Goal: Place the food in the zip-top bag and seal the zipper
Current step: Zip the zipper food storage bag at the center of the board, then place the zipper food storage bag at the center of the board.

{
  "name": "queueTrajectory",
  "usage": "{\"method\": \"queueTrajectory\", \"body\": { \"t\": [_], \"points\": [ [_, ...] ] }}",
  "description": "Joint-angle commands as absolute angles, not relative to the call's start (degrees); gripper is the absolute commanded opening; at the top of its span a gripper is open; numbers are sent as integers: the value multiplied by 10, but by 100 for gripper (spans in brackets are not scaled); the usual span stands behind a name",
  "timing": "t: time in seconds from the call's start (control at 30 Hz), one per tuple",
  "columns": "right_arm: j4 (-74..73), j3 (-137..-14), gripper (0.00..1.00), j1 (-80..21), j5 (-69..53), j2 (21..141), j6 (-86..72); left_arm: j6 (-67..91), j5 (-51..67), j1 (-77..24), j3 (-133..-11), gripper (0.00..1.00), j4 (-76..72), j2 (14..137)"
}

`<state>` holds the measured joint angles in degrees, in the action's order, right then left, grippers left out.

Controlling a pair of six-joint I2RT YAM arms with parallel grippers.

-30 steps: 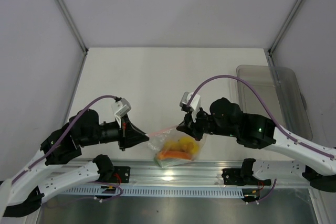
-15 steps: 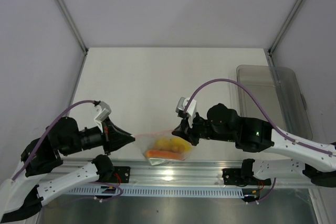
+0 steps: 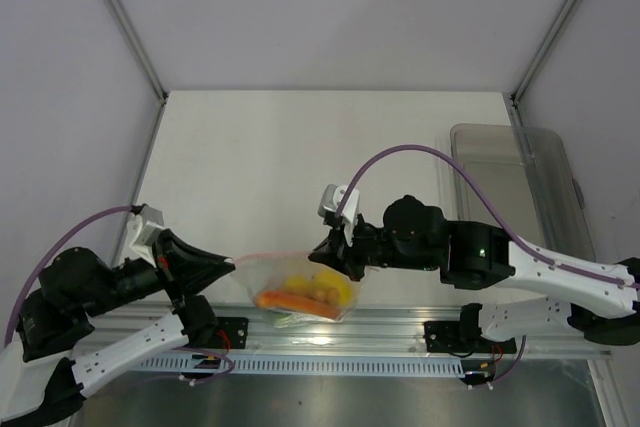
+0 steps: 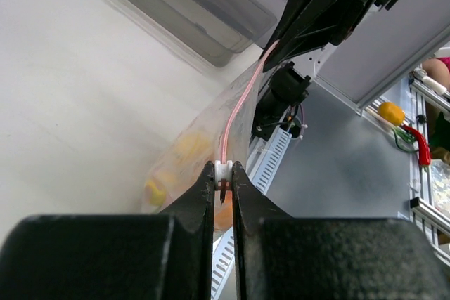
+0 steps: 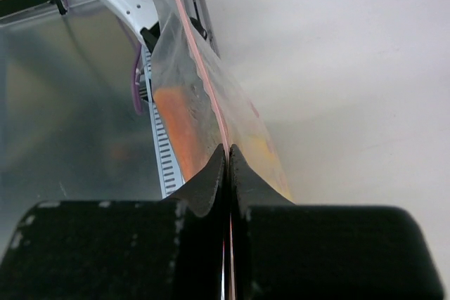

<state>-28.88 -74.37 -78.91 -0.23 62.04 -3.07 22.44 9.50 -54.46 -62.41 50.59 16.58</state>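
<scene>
The clear zip-top bag (image 3: 300,287) hangs between my two grippers at the table's near edge, with yellow and orange food (image 3: 300,295) inside it. Its pink-red zipper (image 3: 275,255) is stretched taut along the top. My left gripper (image 3: 232,264) is shut on the white slider of the zipper (image 4: 223,170) at the bag's left end. My right gripper (image 3: 322,250) is shut on the zipper strip (image 5: 211,103) short of the bag's right end. The food shows through the bag in the left wrist view (image 4: 186,149) and the right wrist view (image 5: 179,128).
A rigid grey-clear tray (image 3: 520,182) stands at the table's right edge; it also shows in the left wrist view (image 4: 190,12). A metal rail with slotted cable duct (image 3: 350,332) runs along the near edge under the bag.
My left gripper has pulled left along the zipper, away from my right gripper. The bag and the right gripper have also shifted left and nearer. The span of zipper between the grippers has lengthened.
</scene>
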Motion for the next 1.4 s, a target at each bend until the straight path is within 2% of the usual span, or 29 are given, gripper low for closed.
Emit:
{"method": "queueTrajectory", "body": {
  "t": [0.0, 0.17, 0.27, 0.33, 0.37, 0.4, 0.5, 0.8, 1.03, 1.37],
  "points": [
    [-273, -781, 0, -791, -17, 635, -47, 228, 64, -542, -633, 1, 490, 157],
    [-261, -780, 0, -792, -22, 656, -55, 250, 23, -542, -590, 2, 500, 138],
    [-251, -777, 0, -792, -18, 667, -58, 259, 13, -542, -573, 16, 498, 127],
    [-243, -777, 0, -792, -18, 674, -57, 258, 6, -542, -570, 52, 498, 123],
    [-242, -778, 0, -792, -18, 678, -57, 253, 6, -542, -570, 64, 498, 123],
    [-238, -777, 0, -792, -18, 684, -55, 251, 5, -542, -574, 83, 503, 123],
    [-231, -781, 0, -781, -23, 701, -48, 246, -20, -542, -589, 99, 517, 123],
    [-201, -789, 0, -678, -101, 742, -56, 267, -156, -543, -628, 100, 576, 89],
    [-171, -809, 0, -553, -190, 809, -41, 264, -132, -542, -613, 99, 547, 47],
    [-147, -915, 0, -425, -294, 981, -3, 248, -127, -543, -582, 100, 556, 54]
  ]
}}
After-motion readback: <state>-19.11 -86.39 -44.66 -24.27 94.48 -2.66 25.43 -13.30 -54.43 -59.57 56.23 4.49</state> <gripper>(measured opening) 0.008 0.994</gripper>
